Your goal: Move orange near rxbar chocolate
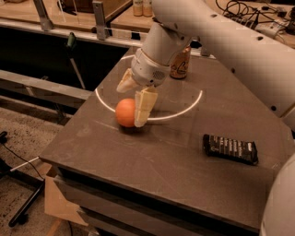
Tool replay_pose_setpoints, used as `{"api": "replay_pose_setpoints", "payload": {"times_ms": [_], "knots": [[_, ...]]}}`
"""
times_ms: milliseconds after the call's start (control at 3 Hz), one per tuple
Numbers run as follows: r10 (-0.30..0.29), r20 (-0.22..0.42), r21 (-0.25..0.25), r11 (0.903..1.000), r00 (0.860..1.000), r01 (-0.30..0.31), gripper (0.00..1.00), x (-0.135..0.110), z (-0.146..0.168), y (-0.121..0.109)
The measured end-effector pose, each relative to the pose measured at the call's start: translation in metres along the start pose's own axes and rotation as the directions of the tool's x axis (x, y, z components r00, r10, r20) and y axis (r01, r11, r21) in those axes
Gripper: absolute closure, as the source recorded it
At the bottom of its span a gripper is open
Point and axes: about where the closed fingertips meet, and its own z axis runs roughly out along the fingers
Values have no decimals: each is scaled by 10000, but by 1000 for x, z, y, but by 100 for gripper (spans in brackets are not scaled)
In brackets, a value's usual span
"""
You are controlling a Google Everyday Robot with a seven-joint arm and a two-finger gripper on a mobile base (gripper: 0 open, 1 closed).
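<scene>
The orange (124, 113) rests on the dark tabletop (152, 161), left of centre. My gripper (131, 105) has come down over it, open. One cream finger (144, 107) stands against the orange's right side and the other finger (125, 82) is behind and above it, so the orange lies between the fingers. The rxbar chocolate (230, 149), a flat black wrapper with white lettering, lies on the table well to the right and slightly nearer the front edge.
A gold-brown drink can (180, 63) stands at the back of the table, partly behind my arm. A thin bright ring (184, 110) of light lies on the tabletop. A shelf with bottles (142, 7) runs behind. The floor drops away left.
</scene>
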Motion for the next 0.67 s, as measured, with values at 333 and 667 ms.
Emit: {"api": "replay_pose_setpoints", "payload": {"times_ms": [333,667], "knots": [[-375,148,-353,9987,9992,380,47,-9,12,-2],[-584,-4,-531,9969,9983,583,70,-10,13,-7]]}}
